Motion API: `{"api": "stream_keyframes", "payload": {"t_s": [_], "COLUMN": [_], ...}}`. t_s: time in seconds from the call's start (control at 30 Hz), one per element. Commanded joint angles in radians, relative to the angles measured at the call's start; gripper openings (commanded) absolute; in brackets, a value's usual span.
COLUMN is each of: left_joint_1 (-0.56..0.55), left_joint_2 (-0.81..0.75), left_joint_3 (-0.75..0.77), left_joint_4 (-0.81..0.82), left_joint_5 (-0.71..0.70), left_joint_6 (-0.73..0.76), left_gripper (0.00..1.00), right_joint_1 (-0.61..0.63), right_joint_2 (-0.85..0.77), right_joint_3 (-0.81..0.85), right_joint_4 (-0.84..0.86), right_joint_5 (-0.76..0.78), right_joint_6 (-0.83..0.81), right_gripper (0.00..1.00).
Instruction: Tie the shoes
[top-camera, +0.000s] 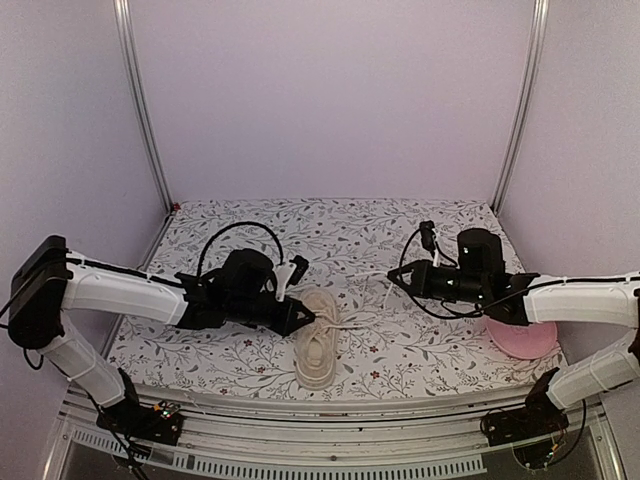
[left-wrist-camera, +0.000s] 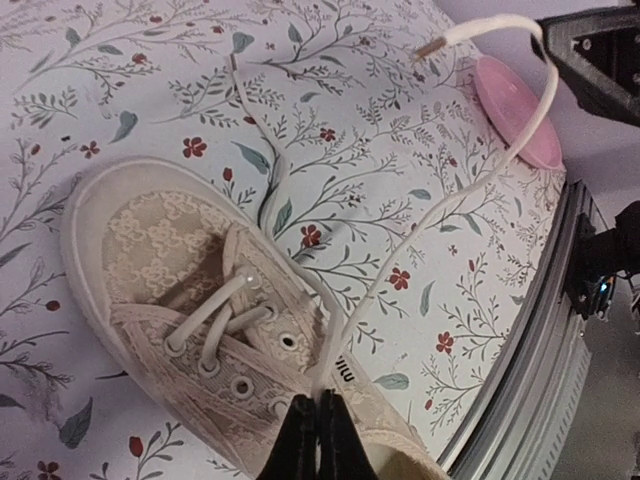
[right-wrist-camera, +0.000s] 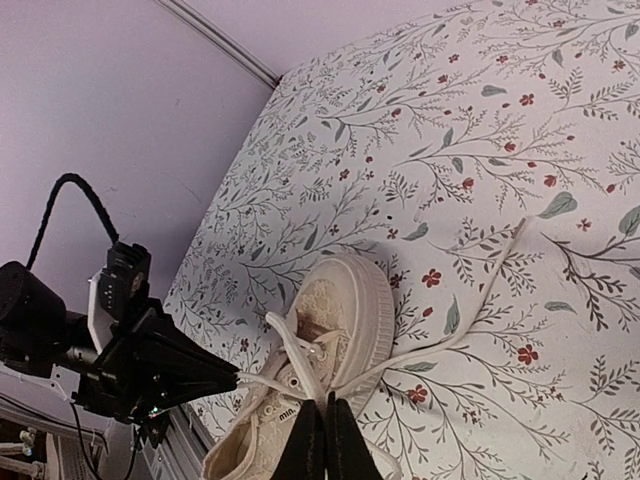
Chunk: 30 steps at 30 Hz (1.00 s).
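While the shoe (top-camera: 318, 350) lies front-to-back near the front of the table (top-camera: 230, 230), the left claw (top-camera: 303, 318) sits at its side, the right claw (top-camera: 392, 281) well off, each pinched shut on lace (left-wrist-camera: 470, 185).

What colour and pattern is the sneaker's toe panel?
The toe panel is cream with a lace-like interlocking motif; left wrist view shows it best.

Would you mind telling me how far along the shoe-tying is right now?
Done: the sneaker is laced through its eyelets. In hand: the left gripper and right gripper are both shut on one lace, stretched between them. Remaining: the other lace lies loose on the tablecloth, and no knot or bow shows.
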Motion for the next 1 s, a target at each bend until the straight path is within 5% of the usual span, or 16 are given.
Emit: {"api": "stream_keyframes", "payload": {"t_s": [0.0, 0.1, 0.2, 0.43, 0.53, 0.97], "left_joint_1": [0.063, 0.071, 0.071, 0.032, -0.003, -0.120], "left_joint_2": [-0.015, 0.011, 0.068, 0.291, 0.384, 0.546], "left_joint_3": [-0.013, 0.050, 0.173, 0.505, 0.615, 0.819], "left_joint_4": [0.077, 0.003, -0.129, -0.415, -0.522, -0.785], "left_joint_5": [0.084, 0.078, 0.041, 0.013, -0.020, -0.254], "left_joint_6": [0.019, 0.120, 0.226, 0.420, 0.457, 0.474], "left_gripper": [0.08, 0.43, 0.56, 0.59, 0.53, 0.54], "right_joint_1": [0.013, 0.014, 0.015, 0.015, 0.014, 0.016], "right_joint_2": [0.024, 0.022, 0.000, -0.104, -0.140, -0.168], "right_joint_3": [0.053, 0.046, 0.007, -0.106, -0.148, -0.222], "right_joint_4": [0.038, 0.036, 0.036, 0.011, 0.000, 0.012], "right_joint_5": [-0.026, -0.011, 0.028, 0.154, 0.178, 0.168], "right_joint_6": [-0.022, -0.019, -0.007, 0.057, 0.080, 0.092], "right_gripper": [0.02, 0.02, 0.02, 0.02, 0.02, 0.02]}}
